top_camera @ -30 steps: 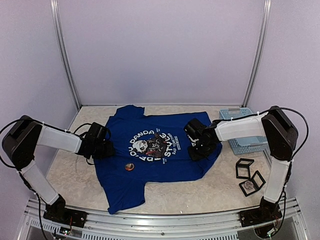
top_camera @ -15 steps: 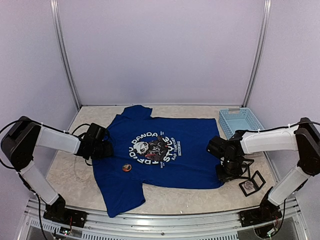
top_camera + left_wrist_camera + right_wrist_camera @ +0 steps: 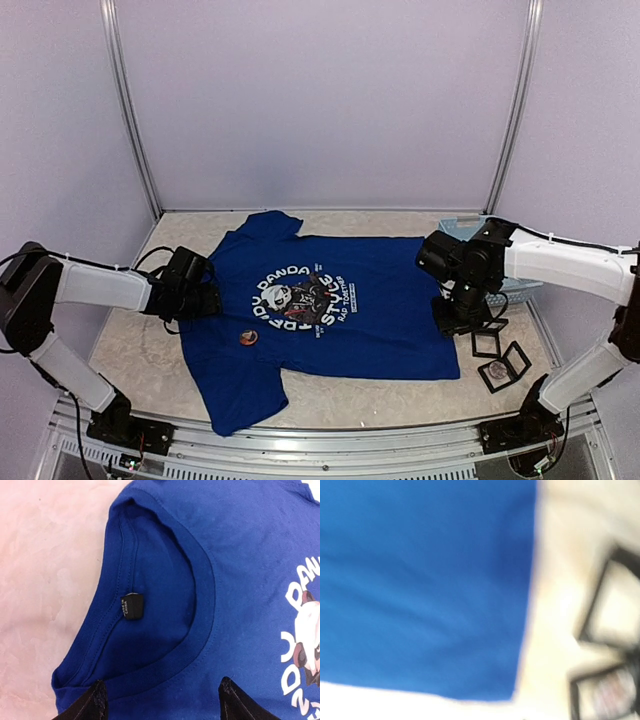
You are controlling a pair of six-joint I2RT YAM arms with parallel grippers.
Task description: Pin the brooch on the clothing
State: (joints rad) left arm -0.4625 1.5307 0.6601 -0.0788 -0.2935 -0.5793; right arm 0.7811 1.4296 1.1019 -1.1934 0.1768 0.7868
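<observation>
While the pale marbled desk [image 3: 130, 350] carries everything, much of it is covered by the royal-blue short-sleeved T-shirt [image 3: 390, 320] with a round panda print, which is laid out flat with its collar toward the left arm. A light-blue plastic basket [image 3: 455, 227] is partly hidden behind the right arm. The left hand [image 3: 200, 300] is held over the collar, its black fingertips [image 3: 97, 702] spread apart with nothing clasped. The right hand [image 3: 458, 318] is poised at the hem edge; whether it is released or clenched cannot be told, its own view being blurred. Black square frames [image 3: 487, 343] are set just beside it. A small round brooch [image 3: 247, 337] is lying unheld on the shirt, below the print. The spreading step is judged nearly done; next, the brooch would have to be picked up and fastened to the cloth
</observation>
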